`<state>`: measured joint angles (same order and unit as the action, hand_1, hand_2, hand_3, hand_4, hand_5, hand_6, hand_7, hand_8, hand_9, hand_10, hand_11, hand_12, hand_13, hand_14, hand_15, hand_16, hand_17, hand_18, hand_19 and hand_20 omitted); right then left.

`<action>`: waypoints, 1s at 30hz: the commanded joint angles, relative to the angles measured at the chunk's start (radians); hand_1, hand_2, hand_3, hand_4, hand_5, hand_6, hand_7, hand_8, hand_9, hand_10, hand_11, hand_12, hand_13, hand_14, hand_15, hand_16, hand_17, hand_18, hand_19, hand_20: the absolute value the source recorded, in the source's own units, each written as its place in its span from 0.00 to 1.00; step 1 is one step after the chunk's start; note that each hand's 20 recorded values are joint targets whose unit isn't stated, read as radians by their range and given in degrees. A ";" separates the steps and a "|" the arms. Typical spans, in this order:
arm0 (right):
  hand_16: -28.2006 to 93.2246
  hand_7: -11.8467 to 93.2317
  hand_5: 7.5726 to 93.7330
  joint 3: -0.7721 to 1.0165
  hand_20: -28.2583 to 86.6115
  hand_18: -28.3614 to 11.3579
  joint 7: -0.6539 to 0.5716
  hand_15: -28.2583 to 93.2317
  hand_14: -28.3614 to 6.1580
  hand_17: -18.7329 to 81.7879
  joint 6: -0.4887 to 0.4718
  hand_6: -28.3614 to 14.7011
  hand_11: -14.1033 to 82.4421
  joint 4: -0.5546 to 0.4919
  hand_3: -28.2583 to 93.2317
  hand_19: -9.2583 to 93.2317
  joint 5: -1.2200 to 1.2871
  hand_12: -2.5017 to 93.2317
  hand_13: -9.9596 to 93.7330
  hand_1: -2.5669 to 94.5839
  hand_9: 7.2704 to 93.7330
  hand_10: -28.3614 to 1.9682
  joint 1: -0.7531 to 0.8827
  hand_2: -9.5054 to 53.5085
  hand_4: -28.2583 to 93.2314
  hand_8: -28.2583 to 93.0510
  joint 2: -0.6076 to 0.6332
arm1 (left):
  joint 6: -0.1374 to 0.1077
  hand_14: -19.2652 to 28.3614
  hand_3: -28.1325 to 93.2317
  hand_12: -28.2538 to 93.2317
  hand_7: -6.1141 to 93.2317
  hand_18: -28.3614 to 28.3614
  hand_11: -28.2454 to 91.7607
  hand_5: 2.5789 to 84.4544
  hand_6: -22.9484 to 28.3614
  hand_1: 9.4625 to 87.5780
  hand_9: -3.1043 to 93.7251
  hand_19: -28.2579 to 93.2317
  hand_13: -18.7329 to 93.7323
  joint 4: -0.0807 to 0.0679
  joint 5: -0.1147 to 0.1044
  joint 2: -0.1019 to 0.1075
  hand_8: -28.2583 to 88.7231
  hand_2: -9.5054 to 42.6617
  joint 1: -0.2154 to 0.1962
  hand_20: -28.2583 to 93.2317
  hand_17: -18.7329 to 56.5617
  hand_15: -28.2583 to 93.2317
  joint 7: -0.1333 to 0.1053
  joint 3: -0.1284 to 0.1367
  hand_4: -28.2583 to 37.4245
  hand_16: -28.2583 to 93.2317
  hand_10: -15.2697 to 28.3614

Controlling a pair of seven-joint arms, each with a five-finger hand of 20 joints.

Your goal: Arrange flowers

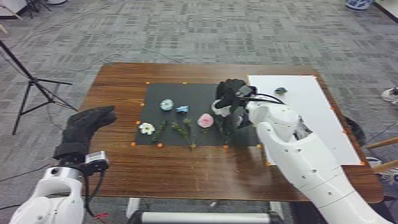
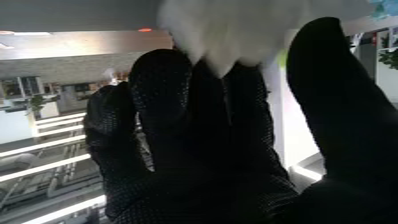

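Petals of a white flower (image 2: 218, 27) show beside the right hand (image 1: 233, 91) — fingers straight, thumb apart — over the right side of the dark mat (image 1: 194, 91). Placing seems the step in hand; next calls for a gentle release.

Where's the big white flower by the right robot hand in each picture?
Head view: near the middle, the big white flower is beside the right robot hand.
Right wrist view: the flower is by the fingertips.
Shared landmark: the right robot hand's black glove.
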<state>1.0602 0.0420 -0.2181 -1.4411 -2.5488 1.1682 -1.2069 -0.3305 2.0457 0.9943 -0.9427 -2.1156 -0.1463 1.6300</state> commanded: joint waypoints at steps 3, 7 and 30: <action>0.53 0.29 0.63 0.023 0.75 0.10 0.001 0.79 0.46 0.51 -0.042 0.63 0.27 -0.026 0.81 0.88 0.002 0.19 0.72 0.36 0.69 0.48 -0.015 0.00 0.09 0.14 0.016 | 0.012 0.79 0.78 0.35 0.26 0.74 0.47 0.62 0.47 0.27 0.58 0.32 0.53 0.004 0.005 -0.009 0.17 0.28 -0.008 0.39 0.32 0.47 0.004 0.003 0.13 0.22 0.67; 0.53 0.29 0.60 0.044 0.75 0.09 0.004 0.79 0.44 0.50 -0.042 0.63 0.26 -0.048 0.82 0.87 0.014 0.18 0.71 0.31 0.67 0.45 -0.026 0.00 0.09 0.15 0.039 | 0.011 0.79 0.78 0.35 0.26 0.74 0.47 0.62 0.47 0.27 0.58 0.32 0.53 0.007 0.006 -0.010 0.17 0.28 -0.014 0.39 0.32 0.47 0.003 0.004 0.13 0.22 0.67; 0.46 0.27 0.41 0.266 0.71 0.10 -0.007 0.66 0.37 0.44 -0.029 0.59 0.21 0.143 0.85 0.79 -0.341 0.20 0.63 0.29 0.45 0.39 -0.035 0.00 0.06 0.16 0.107 | 0.008 0.80 0.79 0.36 0.25 0.74 0.46 0.64 0.47 0.22 0.60 0.33 0.53 0.010 -0.008 -0.010 0.17 0.34 -0.021 0.39 0.31 0.47 -0.005 -0.003 0.05 0.22 0.67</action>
<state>1.3041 0.0382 -0.2966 -1.3616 -2.8196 1.1167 -1.1008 -0.3290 2.0468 0.9924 -0.9453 -2.1223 -0.1495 1.6292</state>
